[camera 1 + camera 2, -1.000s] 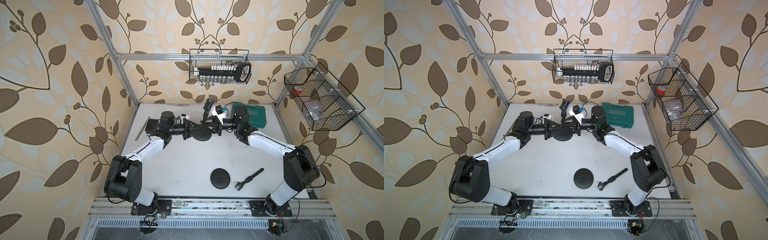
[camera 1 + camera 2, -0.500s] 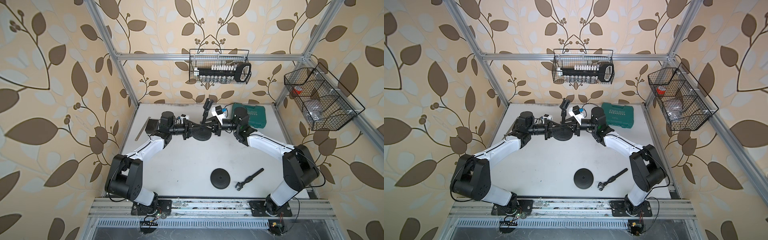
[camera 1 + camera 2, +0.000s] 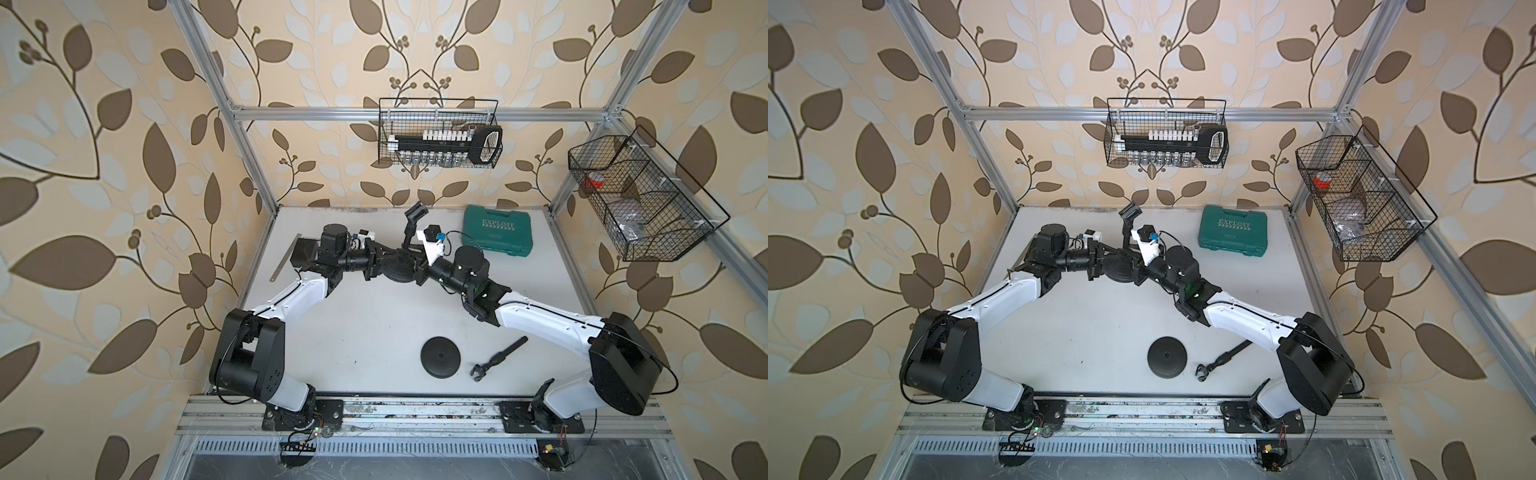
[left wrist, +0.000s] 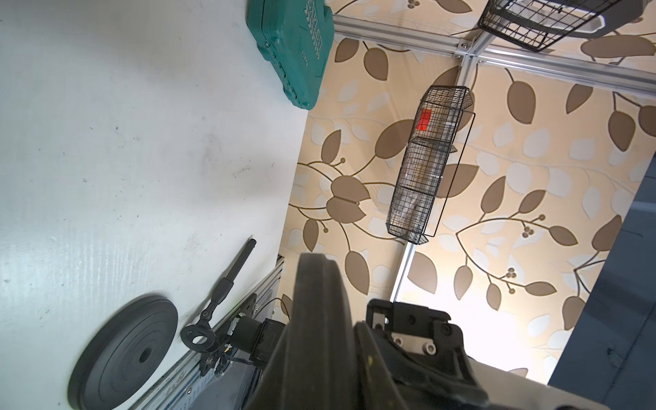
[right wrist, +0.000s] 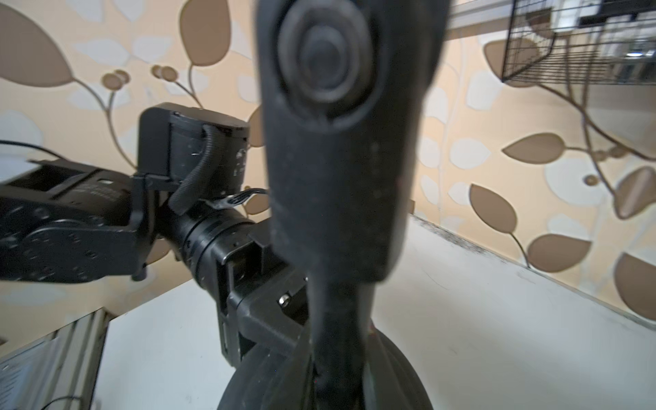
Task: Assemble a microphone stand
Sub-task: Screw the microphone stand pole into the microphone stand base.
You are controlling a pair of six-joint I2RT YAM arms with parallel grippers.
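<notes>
Because the left end effector (image 3: 377, 266) is pinched nearly shut on the rim of the round base (image 3: 397, 272) and the right end effector (image 3: 417, 272) is clamped shut on the stem (image 3: 408, 237) rising from it, the half-built stand sits near the green case (image 3: 498, 232), on the left arm's side of it. A stem turned off-axis could cross-thread or jam. The thin rim grip might slip, tipping the base onto the counter (image 3: 353, 324).
</notes>
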